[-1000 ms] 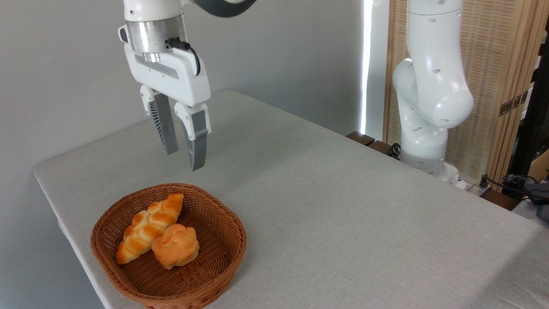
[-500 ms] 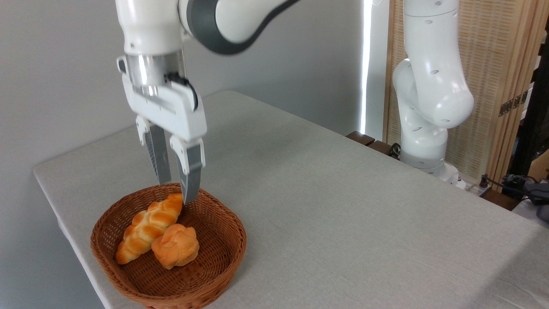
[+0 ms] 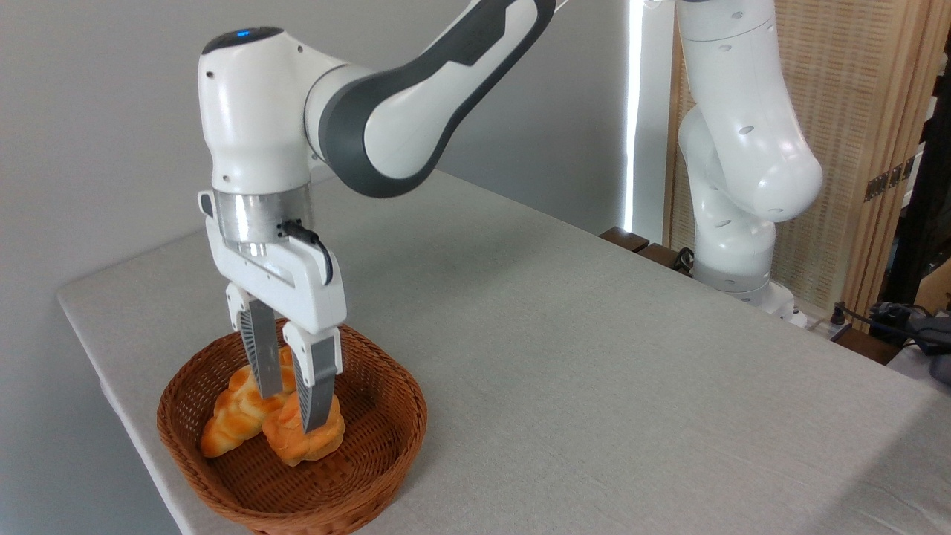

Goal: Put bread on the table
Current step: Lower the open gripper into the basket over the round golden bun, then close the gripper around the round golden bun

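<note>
Camera, lower left: pincer [image 3: 291, 412] spread apart, fingers down in basket [image 3: 371, 475] straddling bread [image 3: 297, 444], loaf [image 3: 230, 416] beside, desk [image 3: 594, 357] beneath.

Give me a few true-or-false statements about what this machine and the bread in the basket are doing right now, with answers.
1. The round bread lies inside the wicker basket. True.
2. The gripper is far above the table. False: it reaches down into the basket, fingers at the bread.
3. A braided loaf lies beside the round bread. True.
4. The round bread is already on the cloth. False: it is in the basket.
</note>
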{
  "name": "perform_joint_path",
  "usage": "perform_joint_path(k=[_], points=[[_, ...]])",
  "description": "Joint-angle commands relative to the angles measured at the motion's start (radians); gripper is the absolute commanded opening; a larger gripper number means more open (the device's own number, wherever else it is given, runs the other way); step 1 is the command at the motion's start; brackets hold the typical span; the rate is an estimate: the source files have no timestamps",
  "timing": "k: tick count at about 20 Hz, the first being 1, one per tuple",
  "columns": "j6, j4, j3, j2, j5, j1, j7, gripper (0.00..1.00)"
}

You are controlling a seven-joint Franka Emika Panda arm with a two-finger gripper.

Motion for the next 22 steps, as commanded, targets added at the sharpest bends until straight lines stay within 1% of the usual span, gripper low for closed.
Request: perform_joint_path(k=[1,4,9,10,11,12,13,14,22], points=[[0.024,-0.001,0.006,0.027,0.022,0.009,0.014,1.0],[0.024,-0.001,0.006,0.047,0.05,0.009,0.014,1.0],[0.022,-0.001,-0.001,0.065,0.05,0.009,0.013,1.0],[0.022,-0.001,-0.001,0.065,0.05,0.009,0.013,0.97],[0.022,-0.001,-0.003,0.064,0.05,0.009,0.014,0.72],[0.022,0.001,-0.003,0.064,0.05,0.009,0.014,0.58],[0.022,0.001,-0.001,0.064,0.05,0.009,0.014,0.49],[0.022,0.001,-0.001,0.064,0.05,0.009,0.014,0.47],[0.019,0.001,-0.001,0.062,0.05,0.009,0.014,0.48]])
